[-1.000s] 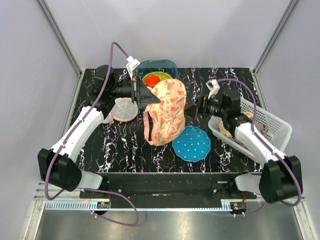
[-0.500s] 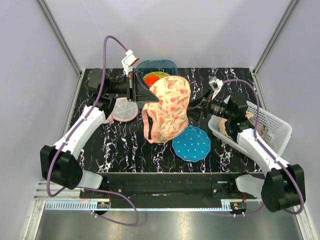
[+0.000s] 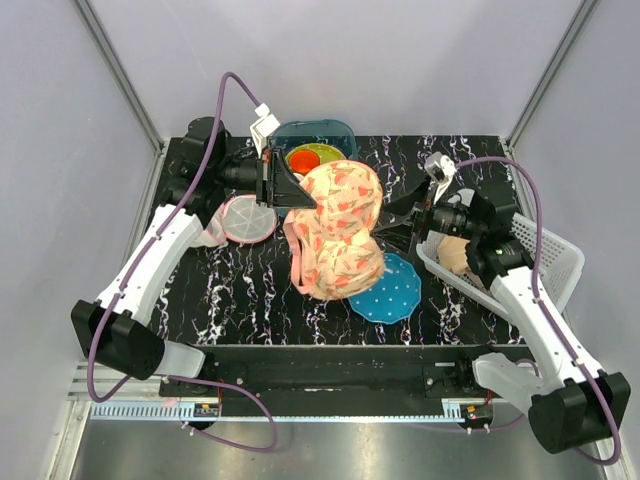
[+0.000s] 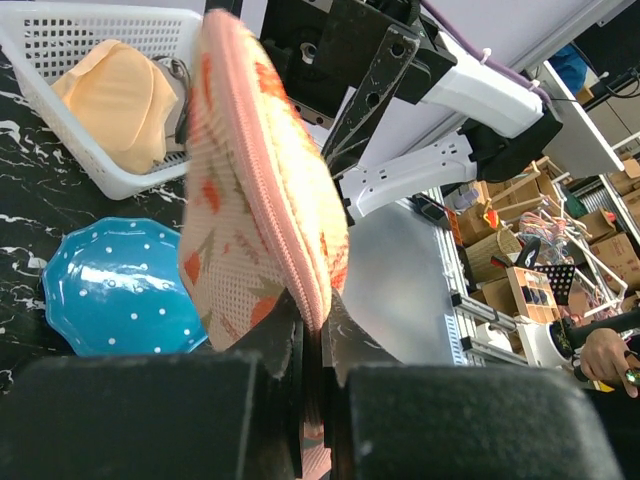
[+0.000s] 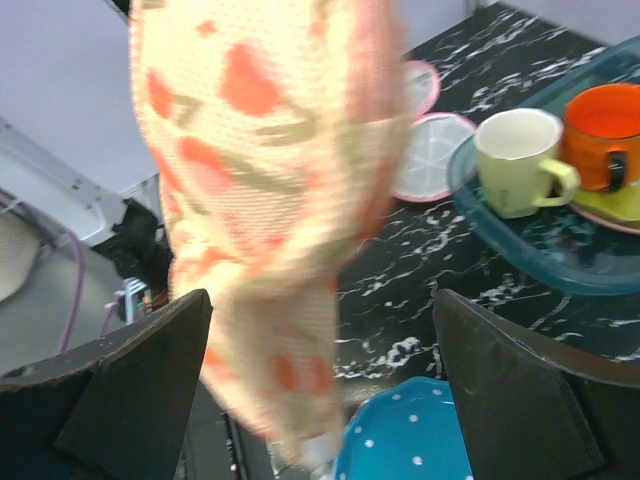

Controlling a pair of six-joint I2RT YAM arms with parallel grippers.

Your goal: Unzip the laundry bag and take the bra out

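The laundry bag [image 3: 340, 235], a peach pouch with red and green prints and pink edging, hangs in the air over the middle of the table. My left gripper [image 3: 305, 197] is shut on its pink zipper edge [image 4: 300, 270] at the bag's upper left. The left wrist view shows the two jaws pinching that edge at the left gripper [image 4: 312, 325]. My right gripper [image 3: 392, 228] stands wide open just right of the bag. In the right wrist view the blurred bag [image 5: 260, 180] hangs between and ahead of the fingers of the right gripper [image 5: 320, 300], apart from them. The bra is hidden.
A blue dotted plate [image 3: 388, 290] lies under the bag's lower end. A white basket [image 3: 545, 250] with a soft peach piece stands at the right. A teal tray [image 3: 320, 130] with cups sits at the back. A pink-rimmed mesh round [image 3: 248, 218] lies at the left.
The bag has swung and its lower end now overlaps the blue plate. My right gripper has risen, staying just right of the bag, still open. The left gripper keeps its hold.
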